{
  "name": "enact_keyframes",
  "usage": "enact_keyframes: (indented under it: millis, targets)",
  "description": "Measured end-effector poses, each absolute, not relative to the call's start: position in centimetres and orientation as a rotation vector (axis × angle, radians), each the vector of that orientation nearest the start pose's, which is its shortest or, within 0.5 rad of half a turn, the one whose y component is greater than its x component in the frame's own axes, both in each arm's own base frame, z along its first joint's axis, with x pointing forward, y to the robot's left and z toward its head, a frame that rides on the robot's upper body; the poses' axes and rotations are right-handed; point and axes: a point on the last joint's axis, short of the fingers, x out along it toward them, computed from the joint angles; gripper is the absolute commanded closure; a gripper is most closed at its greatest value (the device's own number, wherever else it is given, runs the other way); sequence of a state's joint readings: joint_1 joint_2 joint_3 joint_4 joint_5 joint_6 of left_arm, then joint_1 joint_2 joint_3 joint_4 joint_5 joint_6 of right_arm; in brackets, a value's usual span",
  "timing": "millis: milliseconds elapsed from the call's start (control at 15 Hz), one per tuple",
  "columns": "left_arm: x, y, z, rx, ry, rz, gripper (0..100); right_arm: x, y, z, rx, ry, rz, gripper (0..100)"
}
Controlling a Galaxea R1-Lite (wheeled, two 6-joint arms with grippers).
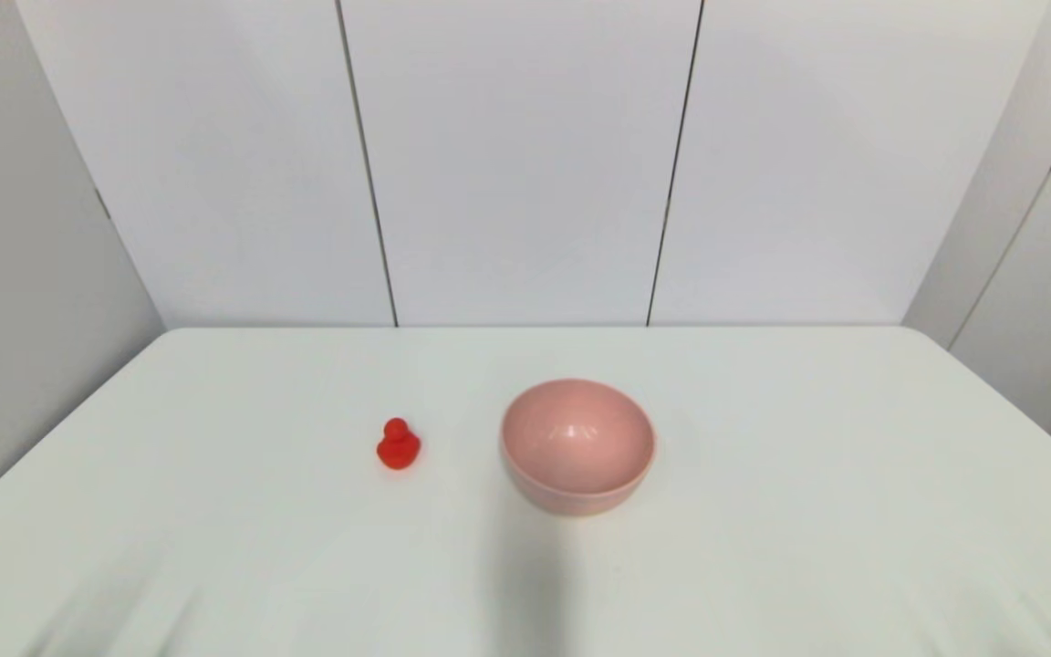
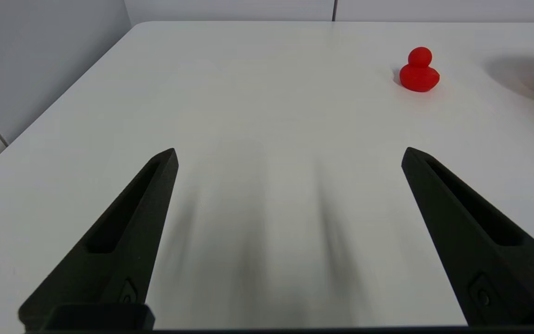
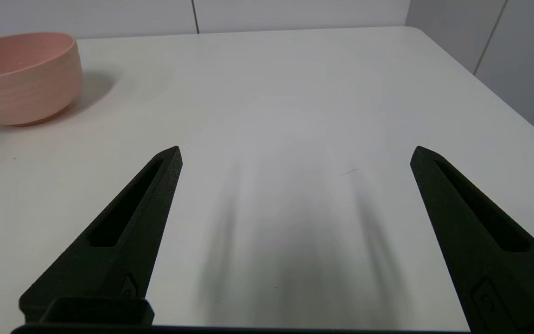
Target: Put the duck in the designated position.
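Both tools gape empty; the duck [image 1: 398, 444] sits left of the pink bowl [image 1: 577, 446], probably nearer the left tool [image 2: 289, 155].

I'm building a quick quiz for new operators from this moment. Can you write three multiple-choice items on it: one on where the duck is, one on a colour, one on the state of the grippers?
1. Where is the duck?
A. inside the bowl
B. on the table, on the robot's left of the bowl
C. held in a gripper

2. What colour is the bowl?
A. pink
B. blue
C. green

3. How are the left gripper and the right gripper?
A. both shut
B. one shut on the duck
C. both open and empty

Key: 1 B, it stands apart from the bowl on the table; 2 A, pink in every view; 3 C, both wrist views show fingers spread over bare table.
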State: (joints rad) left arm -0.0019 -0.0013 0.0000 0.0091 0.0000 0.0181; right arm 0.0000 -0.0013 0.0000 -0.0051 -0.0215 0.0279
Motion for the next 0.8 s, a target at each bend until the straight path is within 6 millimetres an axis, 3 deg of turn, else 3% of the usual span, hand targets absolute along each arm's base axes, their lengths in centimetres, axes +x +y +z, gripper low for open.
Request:
enact_keyframes:
  millis: [800]
  targets:
    - [-2.29, 0.0, 7.45, 0.018, 0.008, -0.002, 0, -2.29, -0.05, 7.62, 0.026, -0.009, -0.021, 0]
